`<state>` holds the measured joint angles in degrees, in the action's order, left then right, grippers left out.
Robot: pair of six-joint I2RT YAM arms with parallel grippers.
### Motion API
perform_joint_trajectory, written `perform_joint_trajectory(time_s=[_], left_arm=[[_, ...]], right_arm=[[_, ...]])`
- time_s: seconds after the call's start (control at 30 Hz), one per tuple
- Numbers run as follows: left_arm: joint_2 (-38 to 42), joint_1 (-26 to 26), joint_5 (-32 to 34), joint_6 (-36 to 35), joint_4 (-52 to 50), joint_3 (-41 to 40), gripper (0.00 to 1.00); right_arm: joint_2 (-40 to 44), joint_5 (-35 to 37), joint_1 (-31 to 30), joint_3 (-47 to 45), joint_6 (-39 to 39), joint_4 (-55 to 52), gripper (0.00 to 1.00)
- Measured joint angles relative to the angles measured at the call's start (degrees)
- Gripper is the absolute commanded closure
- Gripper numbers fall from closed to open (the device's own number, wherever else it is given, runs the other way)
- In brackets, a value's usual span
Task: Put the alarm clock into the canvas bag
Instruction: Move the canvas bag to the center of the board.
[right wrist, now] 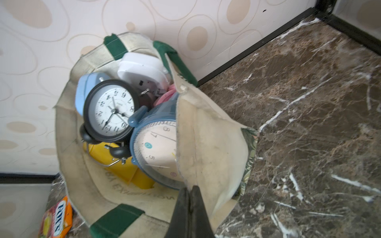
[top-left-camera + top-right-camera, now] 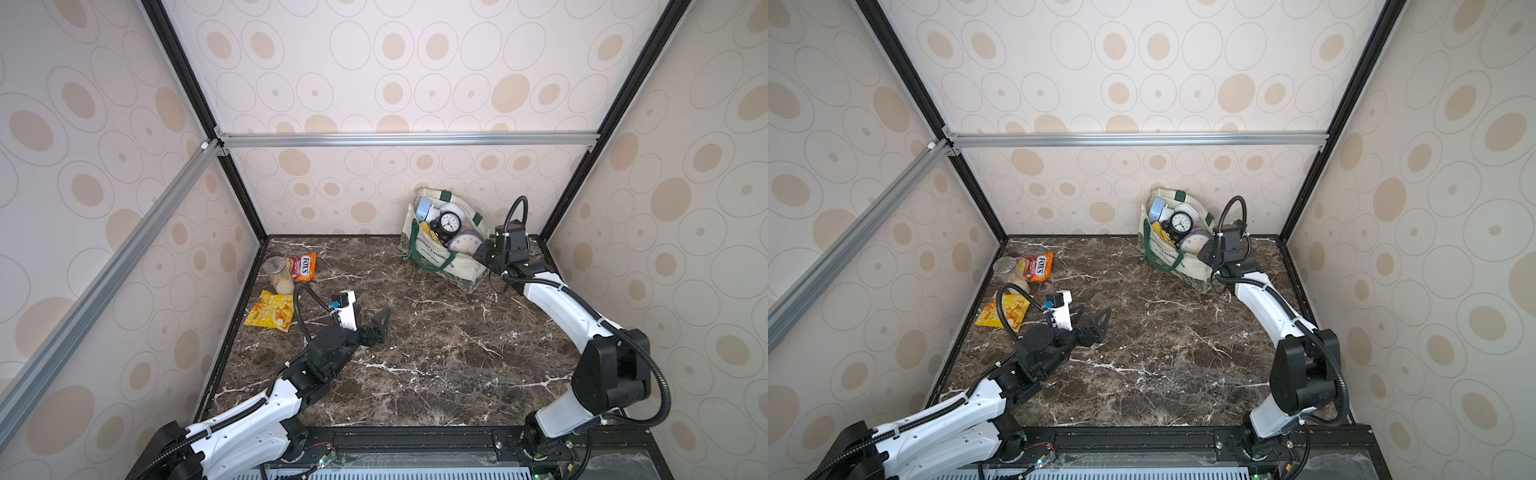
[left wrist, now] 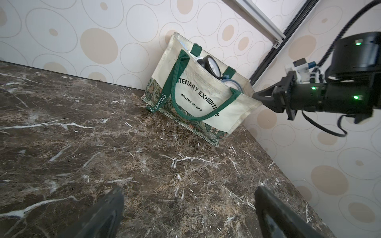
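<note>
Right wrist | right hand (image 1: 190,189) closed | black alarm clock (image 1: 111,111) inside canvas bag (image 1: 206,144)

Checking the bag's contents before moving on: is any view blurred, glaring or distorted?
Right wrist view: black alarm clock dial legible, right gripper at the frame edge soft. Left wrist view: canvas bag lettering crisp, left gripper blurred. Both top views: even light, no glare, wide-angle stretch toward edges.

Blue alarm clock (image 1: 156,152) tilted inside open, upright cream canvas bag (image 1: 206,144)
</note>
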<state>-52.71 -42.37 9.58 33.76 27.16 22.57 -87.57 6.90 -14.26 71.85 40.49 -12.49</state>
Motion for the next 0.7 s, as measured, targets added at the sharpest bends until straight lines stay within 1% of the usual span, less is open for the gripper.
perform_joint_trajectory(time_s=[0.17,0.3,0.4,0.53,0.63,0.7], left_arm=[[-4.4,0.0,0.2,-0.3,-0.5,3.7,0.02],[-9.9,0.0,-0.3,-0.4,-2.7,9.7,0.02],[-14.0,0.0,-0.7,-0.4,-4.3,15.0,0.02],[-18.7,0.1,-0.9,-0.4,-6.4,21.5,0.02],[-23.4,0.2,-1.1,-0.4,-9.4,27.3,0.02],[-26.7,0.2,-1.3,-0.4,-11.5,31.3,0.02]], right_arm=[[7.6,-3.0,-4.7,-7.5,5.4,-0.3,1.0],[12.0,-2.4,-9.2,-11.6,10.9,0.0,1.0],[16.0,0.2,-13.7,-15.5,15.9,0.7,1.0],[21.7,6.7,-21.9,-20.2,21.8,0.4,1.0],[24.2,10.6,-27.5,-22.0,24.5,-0.2,1.0],[25.5,12.9,-30.1,-23.3,25.6,-0.1,1.0]])
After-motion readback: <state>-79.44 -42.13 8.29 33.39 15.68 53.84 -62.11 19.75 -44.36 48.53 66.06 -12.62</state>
